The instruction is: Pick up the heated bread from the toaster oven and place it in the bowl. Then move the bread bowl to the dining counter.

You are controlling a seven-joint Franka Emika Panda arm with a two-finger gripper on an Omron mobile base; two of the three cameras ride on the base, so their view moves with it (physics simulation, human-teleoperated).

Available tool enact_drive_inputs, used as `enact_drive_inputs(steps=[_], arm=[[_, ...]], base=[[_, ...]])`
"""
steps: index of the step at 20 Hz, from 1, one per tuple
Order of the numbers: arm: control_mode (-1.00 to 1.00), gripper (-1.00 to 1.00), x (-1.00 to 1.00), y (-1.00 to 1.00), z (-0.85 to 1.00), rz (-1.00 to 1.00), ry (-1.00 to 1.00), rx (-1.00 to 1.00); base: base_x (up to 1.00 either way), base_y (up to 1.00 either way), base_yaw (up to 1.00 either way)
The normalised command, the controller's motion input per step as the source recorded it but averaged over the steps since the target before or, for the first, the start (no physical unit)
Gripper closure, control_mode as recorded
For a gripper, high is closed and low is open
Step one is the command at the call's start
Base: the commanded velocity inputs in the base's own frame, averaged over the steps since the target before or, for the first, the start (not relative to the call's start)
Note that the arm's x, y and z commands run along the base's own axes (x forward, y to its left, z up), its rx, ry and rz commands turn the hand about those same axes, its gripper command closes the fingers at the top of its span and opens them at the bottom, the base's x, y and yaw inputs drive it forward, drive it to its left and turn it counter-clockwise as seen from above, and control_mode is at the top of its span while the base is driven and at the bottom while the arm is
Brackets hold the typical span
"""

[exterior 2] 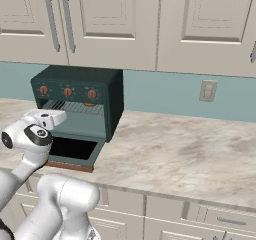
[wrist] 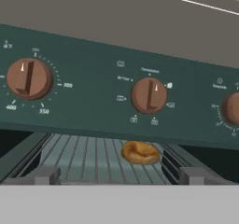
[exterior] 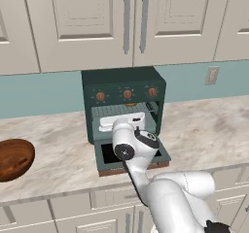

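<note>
Spread-open gripper (wrist: 119,175) faces toaster oven (exterior: 124,115) on marble counter (exterior: 204,130) under cream cabinets (exterior: 97,23); golden roundish bread (wrist: 140,153) on rack (wrist: 93,160).

One toaster oven (exterior: 124,108), three knobs (wrist: 148,95), one bread (wrist: 140,152), one bowl (exterior: 13,159)

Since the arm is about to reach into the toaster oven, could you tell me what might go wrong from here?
1. The bread lies far back on the wire rack, under the knob panel; the open gripper or hand may strike that panel on the way in.
2. The bread is small and rounded, so it could roll away when the gripper closes.
3. The lowered door sits below the arm; a low approach might hit it.
</note>
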Motion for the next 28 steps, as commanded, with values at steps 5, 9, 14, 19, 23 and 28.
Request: enact_drive_inputs(steps=[5, 9, 14, 19, 23, 28], arm=[[-1.0, -1.0, 0.33, 0.1, -0.02, 0.0, 0.0, 0.0], [-1.0, -1.0, 0.32, 0.0, 0.0, 0.0, 0.03, 0.0], [-1.0, -1.0, 0.31, 0.0, -0.11, 0.0, 0.05, 0.0], [-1.0, -1.0, 0.38, 0.0, -0.16, 0.0, 0.07, 0.0], [-1.0, -1.0, 0.4, 0.0, -0.01, 0.0, 0.08, 0.0], [-1.0, -1.0, 0.34, 0.0, -0.11, 0.0, 0.1, 0.0]], base=[[0.0, 0.0, 0.0], [0.0, 0.0, 0.0], [0.0, 0.0, 0.0], [0.0, 0.0, 0.0], [0.0, 0.0, 0.0], [0.0, 0.0, 0.0]])
